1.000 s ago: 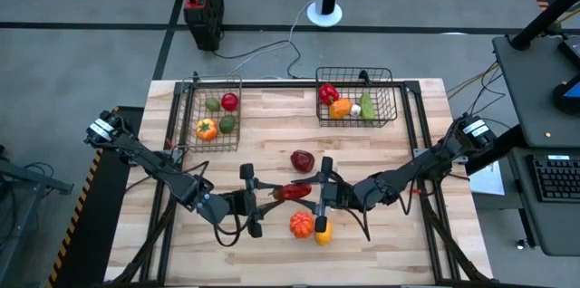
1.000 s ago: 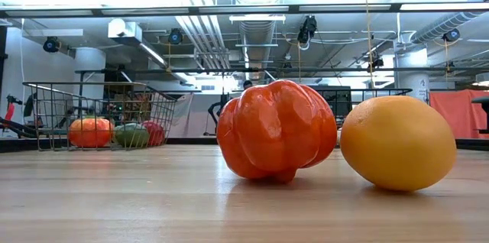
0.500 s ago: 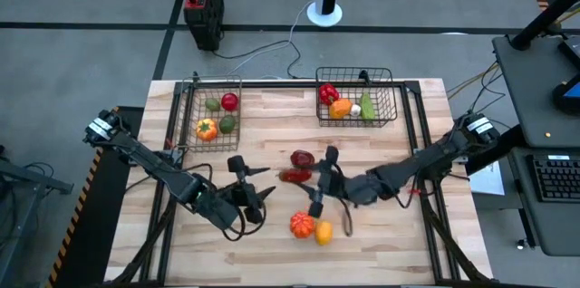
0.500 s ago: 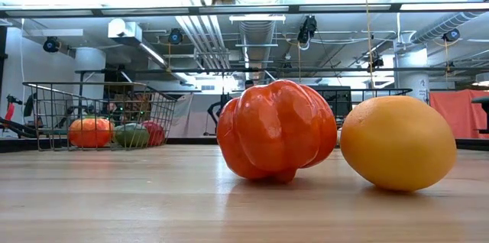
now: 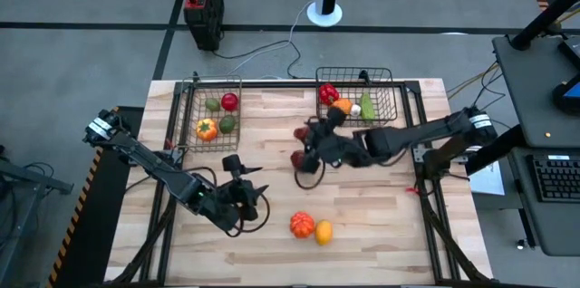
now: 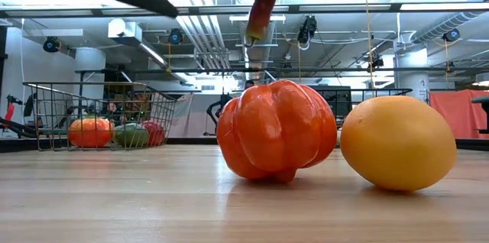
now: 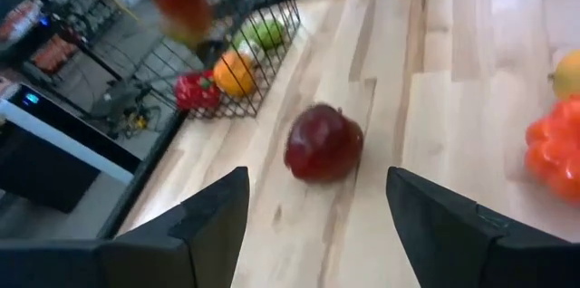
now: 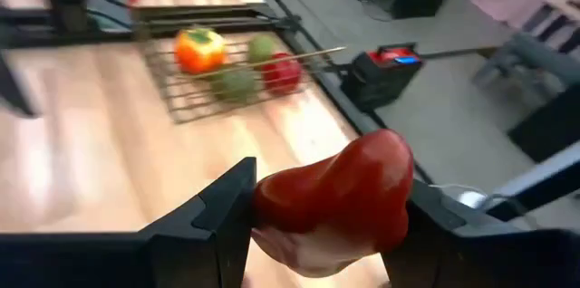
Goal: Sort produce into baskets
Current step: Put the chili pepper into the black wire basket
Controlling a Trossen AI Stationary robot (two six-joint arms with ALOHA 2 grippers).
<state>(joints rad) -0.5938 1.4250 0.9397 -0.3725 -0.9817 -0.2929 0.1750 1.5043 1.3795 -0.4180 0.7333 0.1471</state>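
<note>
My right gripper (image 5: pixel 306 146) is shut on a long red pepper (image 8: pixel 337 199), high over the table's middle, just short of the right basket (image 5: pixel 391 98). A dark maroon piece (image 7: pixel 323 141) lies on the table beneath it. My left gripper (image 5: pixel 256 195) stands open and holds nothing, left of an orange pumpkin-shaped piece (image 5: pixel 302 225) and a yellow lemon (image 5: pixel 323 232) that rest on the wood. The left basket (image 5: pixel 192 107) holds green, red and orange pieces. The right basket holds red, orange, white and green ones. My right gripper pinches the red pepper between its two fingers, across its length. The thick end (image 8: pixel 376 172) sticks out past the fingers. In the low view the pepper (image 6: pixel 260 15) hangs slanting below the gripper, lifted clear of the table.
A black box with a red top (image 5: pixel 203 3) stands on the floor beyond the table's far edge. Bare wood lies along the table's right side (image 5: pixel 390 216) and near edge.
My right gripper has gone toward the table's far edge and the right basket, tipping up toward level, with the red pepper lifted clear. The pepper was between both grippers a second ago. My left gripper has turned and stays well above the table, near its middle.
</note>
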